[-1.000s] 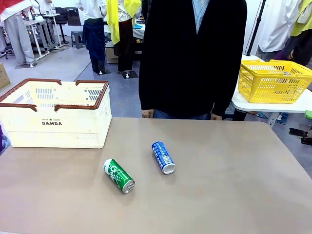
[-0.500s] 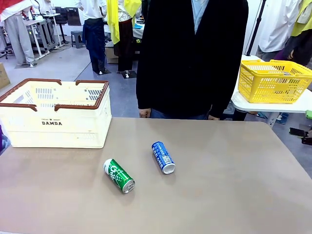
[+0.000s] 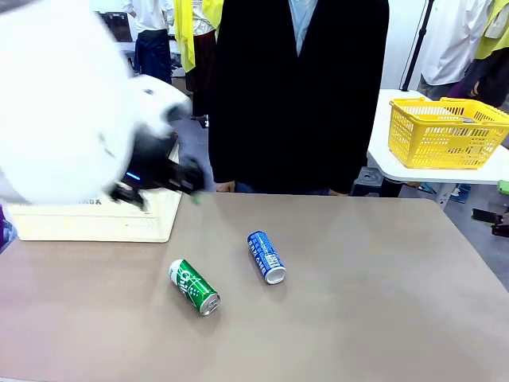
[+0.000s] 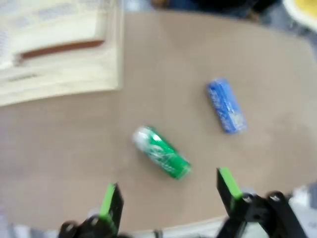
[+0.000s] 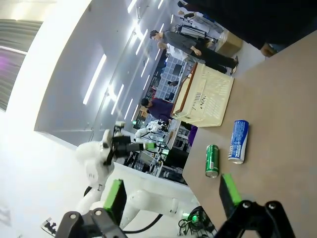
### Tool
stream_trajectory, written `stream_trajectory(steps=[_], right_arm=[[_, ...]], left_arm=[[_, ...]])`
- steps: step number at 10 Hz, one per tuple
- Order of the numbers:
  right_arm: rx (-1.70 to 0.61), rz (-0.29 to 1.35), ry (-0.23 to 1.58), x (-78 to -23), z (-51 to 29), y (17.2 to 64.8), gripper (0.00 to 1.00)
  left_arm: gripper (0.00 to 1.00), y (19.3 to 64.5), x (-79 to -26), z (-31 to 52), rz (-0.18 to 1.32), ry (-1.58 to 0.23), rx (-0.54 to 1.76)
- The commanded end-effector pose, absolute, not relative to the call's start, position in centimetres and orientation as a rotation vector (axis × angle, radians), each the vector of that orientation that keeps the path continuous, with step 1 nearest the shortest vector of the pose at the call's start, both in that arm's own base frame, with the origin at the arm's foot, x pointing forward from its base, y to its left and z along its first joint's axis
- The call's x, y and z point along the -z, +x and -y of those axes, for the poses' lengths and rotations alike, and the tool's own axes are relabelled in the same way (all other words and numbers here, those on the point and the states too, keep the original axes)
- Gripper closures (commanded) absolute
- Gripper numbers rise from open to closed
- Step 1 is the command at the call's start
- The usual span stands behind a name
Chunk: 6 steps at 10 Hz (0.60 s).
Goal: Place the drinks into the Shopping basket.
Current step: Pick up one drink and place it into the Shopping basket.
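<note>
The left fingers point(image 4: 110, 203), wide open and empty, hang over the surface point(image 4: 69, 144). The green can point(image 4: 162, 152) lies ahead between them, its long axis slanted across their gap. The right fingers point(image 5: 115, 198), also open and empty, are farther off.

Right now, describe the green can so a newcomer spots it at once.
On the brown table, the cream-white Shopping basket sits at the far left. Two slim cans lie on their sides in the middle, to its right. The green can with white print is the one nearer the robot and the basket; the blue can lies just right of it.
</note>
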State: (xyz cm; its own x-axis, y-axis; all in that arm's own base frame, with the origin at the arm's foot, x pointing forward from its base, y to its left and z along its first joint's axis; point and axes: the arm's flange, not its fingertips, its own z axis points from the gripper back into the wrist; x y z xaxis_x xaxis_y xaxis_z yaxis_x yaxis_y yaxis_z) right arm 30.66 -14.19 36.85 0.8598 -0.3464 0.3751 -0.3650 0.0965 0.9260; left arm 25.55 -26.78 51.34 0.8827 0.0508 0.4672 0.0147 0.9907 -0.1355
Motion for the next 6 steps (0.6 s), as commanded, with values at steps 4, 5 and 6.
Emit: stream_trajectory(steps=[4,5,6], right_arm=[[-0.008,0.577,1.512,-37.4,14.3,30.3,0.0],[-0.008,0.577,1.512,-37.4,14.3,30.3,0.0],[-0.008,0.577,1.512,-37.4,14.3,30.3,0.0]], left_arm=[[0.0,23.9,-49.8,31.3,0.462,-0.171,0.067],[0.0,23.9,-49.8,31.3,0.462,-0.171,0.067],[0.0,23.9,-49.8,31.3,0.462,-0.171,0.067]])
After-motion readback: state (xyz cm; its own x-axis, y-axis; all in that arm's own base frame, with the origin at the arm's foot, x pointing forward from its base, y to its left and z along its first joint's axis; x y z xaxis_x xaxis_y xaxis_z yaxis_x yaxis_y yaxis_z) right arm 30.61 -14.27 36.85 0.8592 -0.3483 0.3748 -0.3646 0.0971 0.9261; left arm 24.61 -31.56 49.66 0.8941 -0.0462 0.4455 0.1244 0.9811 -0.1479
